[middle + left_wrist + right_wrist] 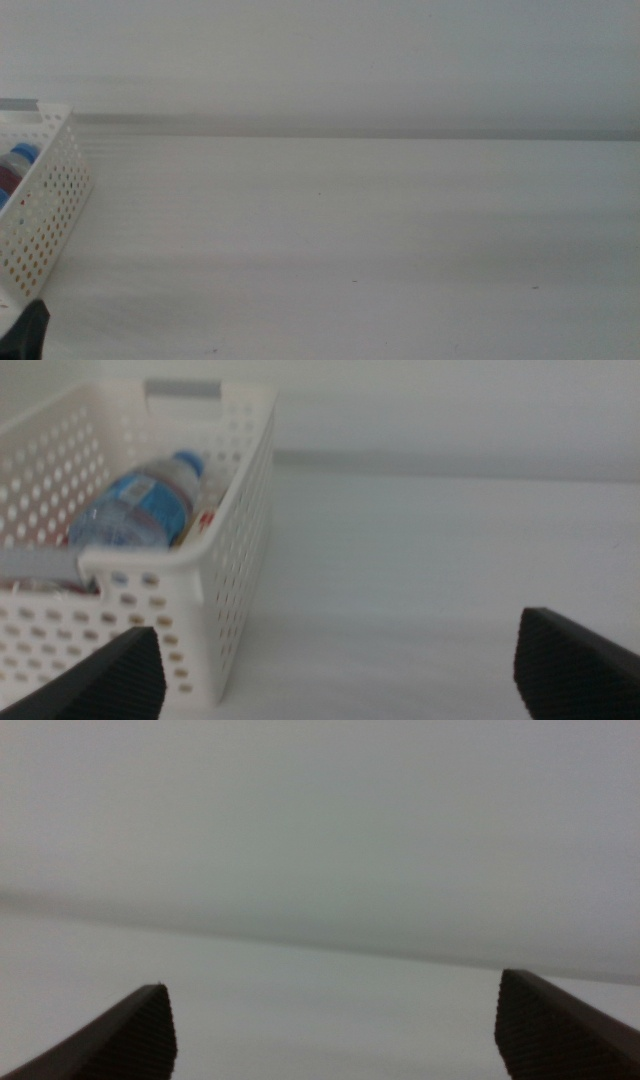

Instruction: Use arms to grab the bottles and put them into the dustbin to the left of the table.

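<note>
The white perforated dustbin [50, 215] stands at the table's [350, 220] left edge. A clear water bottle [140, 505] with a blue cap [25, 153] lies on its side inside the dustbin [235, 530]. A patch of red [8, 180] shows beside it, mostly hidden by the bin wall. My left gripper [340, 675] is open and holds nothing. It hovers just right of the bin's near corner and shows as a dark tip [30, 330] at the bottom left of the middle view. My right gripper [335, 1030] is open over bare table and is out of the middle view.
The white tabletop [420, 560] stretches right from the bin to a pale back wall [350, 60]. No bottle stands on the part of the table that shows.
</note>
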You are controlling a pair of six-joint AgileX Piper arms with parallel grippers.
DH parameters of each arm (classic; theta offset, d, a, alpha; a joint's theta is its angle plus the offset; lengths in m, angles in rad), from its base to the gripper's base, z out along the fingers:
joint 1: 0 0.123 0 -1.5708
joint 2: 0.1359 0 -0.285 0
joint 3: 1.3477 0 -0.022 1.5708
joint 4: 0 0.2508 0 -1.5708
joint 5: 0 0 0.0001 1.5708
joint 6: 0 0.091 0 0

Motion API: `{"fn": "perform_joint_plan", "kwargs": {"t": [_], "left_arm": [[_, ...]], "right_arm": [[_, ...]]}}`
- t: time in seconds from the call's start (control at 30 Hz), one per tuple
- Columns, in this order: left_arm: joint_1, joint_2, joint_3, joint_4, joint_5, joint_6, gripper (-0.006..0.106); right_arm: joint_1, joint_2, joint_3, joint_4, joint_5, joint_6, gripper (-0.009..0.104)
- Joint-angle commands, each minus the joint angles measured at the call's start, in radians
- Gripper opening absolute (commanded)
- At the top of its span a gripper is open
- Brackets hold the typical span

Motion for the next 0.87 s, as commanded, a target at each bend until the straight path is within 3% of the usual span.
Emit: {"fn": "perform_joint_plan", "kwargs": {"t": [0.0,0.27,0.83], "left_arm": [[0.014,-0.045,0.048,-0.015,-0.015,-0.009,0.094],[0.016,-0.086,0.097,-0.02,-0.036,-0.009,0.094],[0.012,-0.086,0.137,-0.033,-0.069,-0.004,0.094]], "right_arm": [[-0.075,-0.061,0.039,-0.004,-0.034,-0.004,0.085],[-0.146,-0.325,0.192,0.0,-0.043,-0.004,0.085],[-0.146,-0.319,0.277,0.0,0.009,-0.001,0.085]]}}
